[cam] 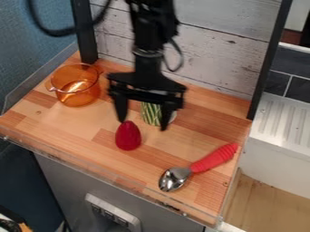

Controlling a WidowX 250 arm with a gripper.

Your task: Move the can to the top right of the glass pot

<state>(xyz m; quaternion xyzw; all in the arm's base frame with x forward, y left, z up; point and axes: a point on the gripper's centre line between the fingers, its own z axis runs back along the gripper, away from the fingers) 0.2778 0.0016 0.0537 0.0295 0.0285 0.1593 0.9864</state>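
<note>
I have the gripper [143, 125] hanging, fingers apart. Green-striped can [149, 115] seen between them; orange pot [77, 90] off view-left.

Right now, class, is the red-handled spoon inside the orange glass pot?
No, the red-handled spoon lies on the wooden counter, well apart from the orange glass pot.

Behind the butcher-block counter [66, 123] stands a whitewashed plank wall [224, 41] between black posts [84, 36]; a blue wall [24, 63] rises at left. At right, a white ribbed drainboard [288, 122] sits below dark tiles [299, 93] (pale grout [289, 85] between them), and a pale wooden surface [260, 208] lies lower down
</note>
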